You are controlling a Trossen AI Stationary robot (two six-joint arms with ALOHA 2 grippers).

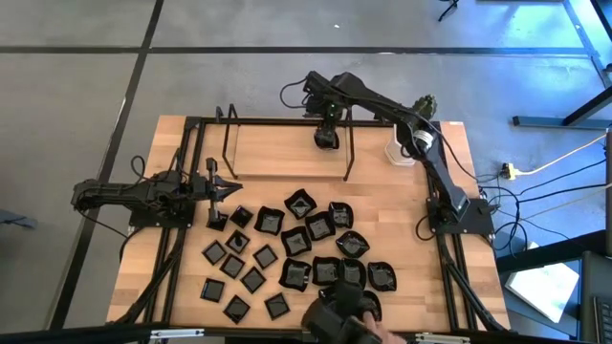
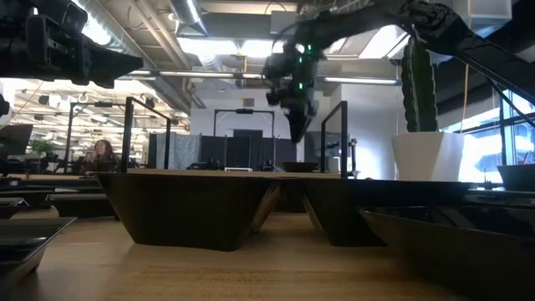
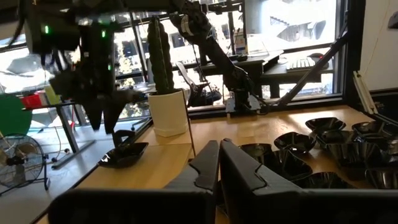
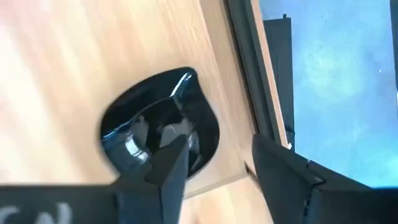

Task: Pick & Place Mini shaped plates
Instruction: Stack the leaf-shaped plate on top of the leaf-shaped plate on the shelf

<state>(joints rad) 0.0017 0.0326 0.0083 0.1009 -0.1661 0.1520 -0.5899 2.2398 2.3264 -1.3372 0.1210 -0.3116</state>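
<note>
plates (image 1: 306,250) beside cactus pot (image 1: 402,148)

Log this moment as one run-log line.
right claw: open above glossy black wavy-edged plate at table's far edge | left claw: shut, empty, waiting left of remaining black plates

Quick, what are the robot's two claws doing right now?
Left gripper: shut, holding nothing, waiting at the table's left side.
Right gripper: open, above a black plate lying near the far edge.

Right gripper (image 1: 327,134) over dish (image 1: 326,139) at far edge, jaws seemingly apart
</note>
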